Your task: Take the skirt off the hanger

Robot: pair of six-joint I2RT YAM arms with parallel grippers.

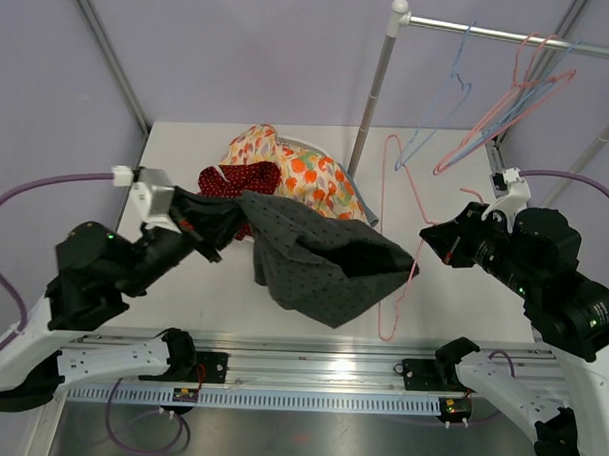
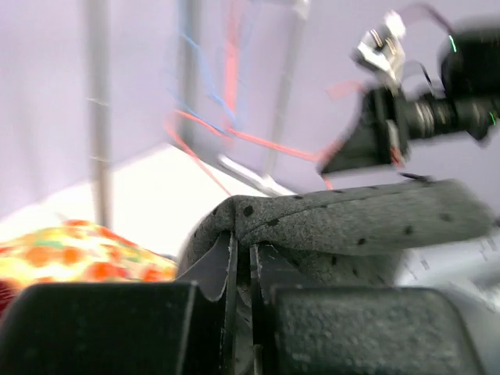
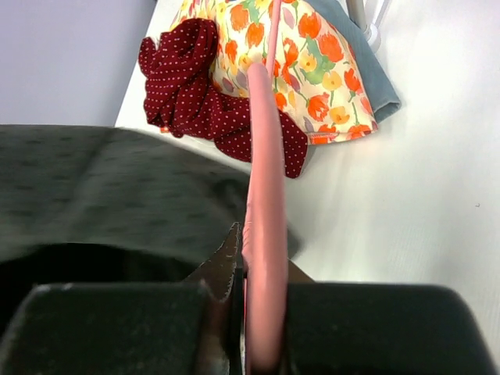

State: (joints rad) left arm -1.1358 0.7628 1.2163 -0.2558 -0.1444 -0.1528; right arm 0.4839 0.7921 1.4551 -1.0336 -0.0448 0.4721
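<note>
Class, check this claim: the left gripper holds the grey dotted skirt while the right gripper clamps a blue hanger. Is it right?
No. The hanger in the right gripper is pink, not blue; the right wrist view shows it. The left gripper does hold the grey dotted skirt.

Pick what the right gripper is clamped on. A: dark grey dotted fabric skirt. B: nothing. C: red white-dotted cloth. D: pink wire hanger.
D: the right gripper is shut on the pink wire hanger; the dark grey dotted fabric skirt is pinched by the left gripper.
</note>
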